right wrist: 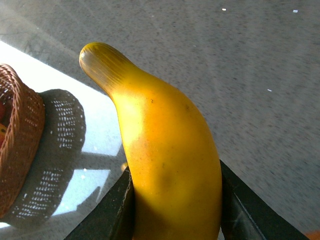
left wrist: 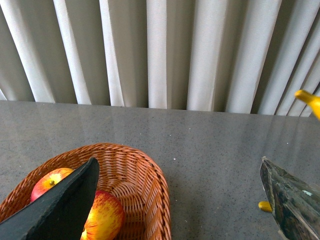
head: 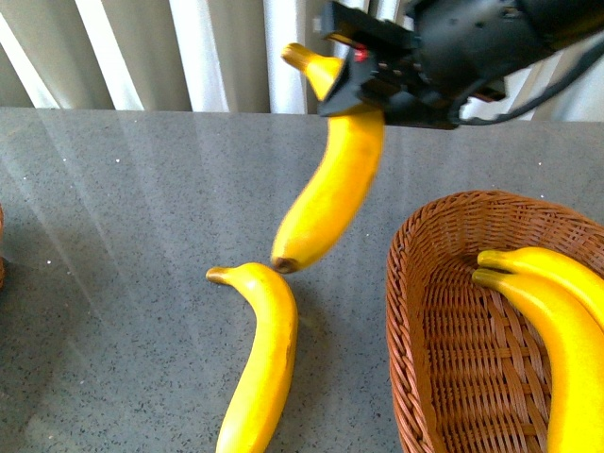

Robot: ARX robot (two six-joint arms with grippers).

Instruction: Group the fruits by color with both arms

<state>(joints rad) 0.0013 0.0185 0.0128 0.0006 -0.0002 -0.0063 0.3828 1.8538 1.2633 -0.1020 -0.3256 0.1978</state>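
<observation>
Right gripper [head: 366, 102] clenched on held banana [head: 332, 193] near stem end, clear of table [head: 113, 236]. Banana long axis hangs down from claw, tip slanting to robot's left, toward loose banana [head: 262, 363]. Likely target is wicker basket [head: 404, 283] with two bananas [head: 557, 311]: below claw, offset to robot's right, nearer robot body. Left gripper [left wrist: 178, 167] spread wide, empty, by apples [left wrist: 102, 215], farther off.

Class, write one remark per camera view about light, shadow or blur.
Front view: the held banana looks slightly smeared, and the table is evenly lit. Left wrist view: the left gripper shows dark against the grey table and wicker basket. Right wrist view: a basket throws a latticed shadow onto a sunlit patch; the table behind the banana is blurred.
</observation>
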